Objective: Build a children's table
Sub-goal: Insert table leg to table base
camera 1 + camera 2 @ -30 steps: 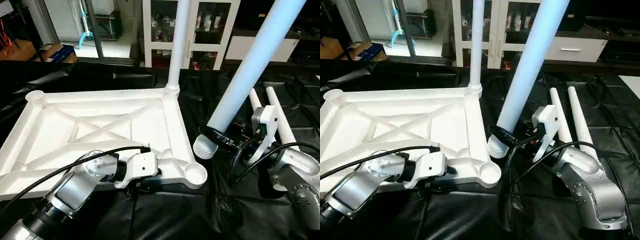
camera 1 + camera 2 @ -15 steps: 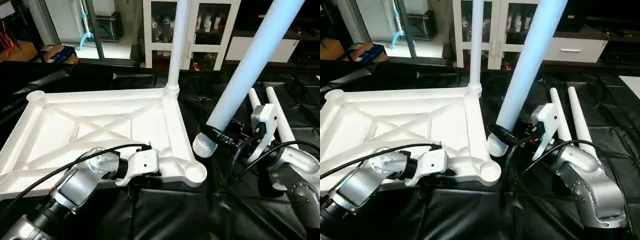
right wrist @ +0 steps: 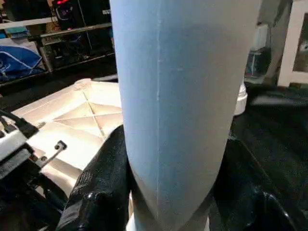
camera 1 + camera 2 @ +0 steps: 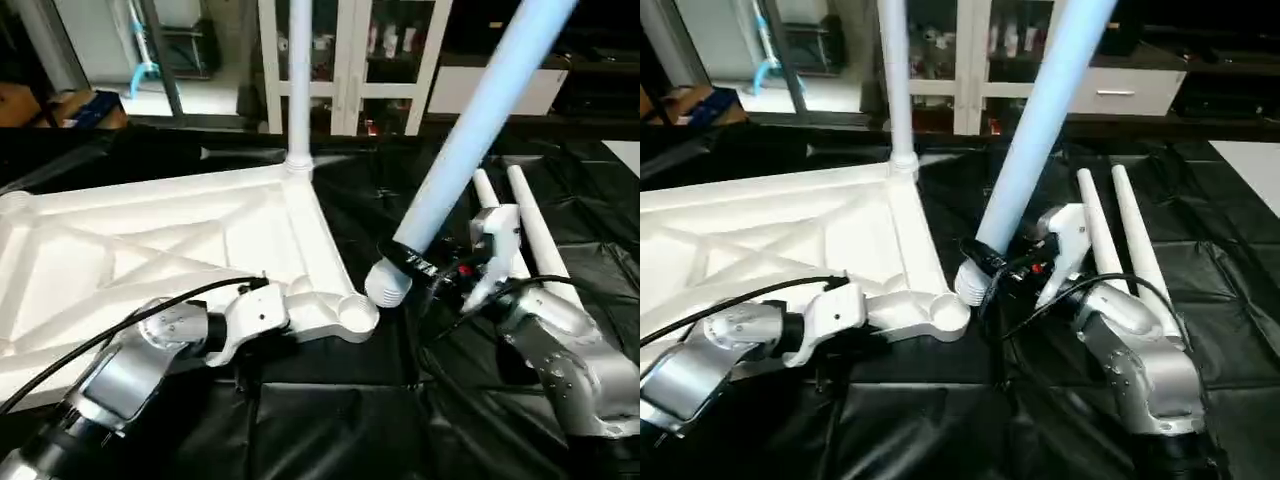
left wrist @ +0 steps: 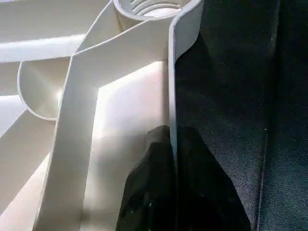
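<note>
Beside the near corner socket (image 4: 356,312) your right tool (image 4: 418,268) pinches a long, light, stiff leg (image 4: 470,145) near its ribbed end; left tool (image 5: 172,159) clamps the table top's (image 4: 150,245) thin rim.

Work surface covered with a black, wrinkled plastic sheet (image 4: 330,420), glossy in the folds. Lying directly on it, toward 9 o'clock: the white square table top (image 4: 150,240), underside up, X-ribs and round corner sockets visible, nearest corner socket (image 4: 356,312) close to the centre. Standing upright in the far corner socket, toward 12 o'clock: one white leg (image 4: 298,80). Resting flat on the sheet toward 3 o'clock: two more tapered white legs (image 4: 1120,235), side by side, just beside each other, pointing away.
</note>
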